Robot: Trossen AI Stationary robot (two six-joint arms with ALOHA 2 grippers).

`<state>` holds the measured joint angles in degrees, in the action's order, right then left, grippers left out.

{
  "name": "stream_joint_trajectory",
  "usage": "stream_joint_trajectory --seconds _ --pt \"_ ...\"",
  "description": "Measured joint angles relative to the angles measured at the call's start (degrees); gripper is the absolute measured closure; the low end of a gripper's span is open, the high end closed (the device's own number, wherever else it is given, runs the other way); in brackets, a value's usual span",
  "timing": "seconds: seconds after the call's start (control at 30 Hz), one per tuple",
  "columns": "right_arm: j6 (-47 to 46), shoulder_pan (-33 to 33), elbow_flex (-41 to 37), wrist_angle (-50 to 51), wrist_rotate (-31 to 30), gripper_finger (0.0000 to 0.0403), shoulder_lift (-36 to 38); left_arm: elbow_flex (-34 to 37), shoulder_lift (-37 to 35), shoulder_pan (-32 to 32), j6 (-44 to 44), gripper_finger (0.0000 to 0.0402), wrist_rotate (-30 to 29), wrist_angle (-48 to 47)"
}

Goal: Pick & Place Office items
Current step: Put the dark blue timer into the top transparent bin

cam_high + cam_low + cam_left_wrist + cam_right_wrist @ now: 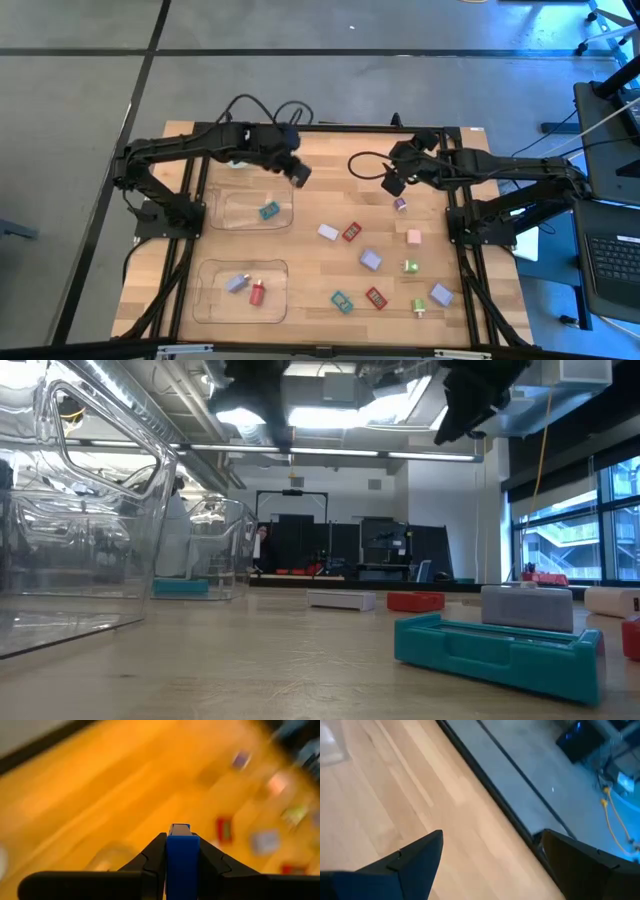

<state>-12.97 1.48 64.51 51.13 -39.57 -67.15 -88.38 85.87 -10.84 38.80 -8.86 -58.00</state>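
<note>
Left wrist view shows the left hand (182,855) pinching a blue block (179,851) above the worktop (330,200), presumably for a tray (256,210); right hand (394,183) spread, empty; other office items (372,262) lie scattered.

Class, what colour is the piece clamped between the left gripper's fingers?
Blue piece; the left wrist view shows it best.
</note>
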Motion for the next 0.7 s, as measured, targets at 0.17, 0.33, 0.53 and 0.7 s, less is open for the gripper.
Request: stream_joint_trajectory --seconds 0.17,0.33,0.53,0.7 --pt "-2.09 0.84 0.0 0.83 1.31 0.006 -0.35 1.02 -0.24 1.62 3.12 0.0339 -2.36 -15.37" --pt "-3.15 1.18 0.0 0.77 3.21 0.006 -0.69 8.55 -0.18 2.63 8.59 0.0339 -2.88 -18.47" --pt "-3.37 1.18 0.0 0.75 3.58 0.006 -0.95 20.36 -0.15 3.55 13.69 0.0339 -0.07 -14.82" --pt "-5.49 1.18 0.0 0.78 4.06 0.006 -0.95 26.84 -0.13 4.54 18.42 0.0339 0.02 -13.56"
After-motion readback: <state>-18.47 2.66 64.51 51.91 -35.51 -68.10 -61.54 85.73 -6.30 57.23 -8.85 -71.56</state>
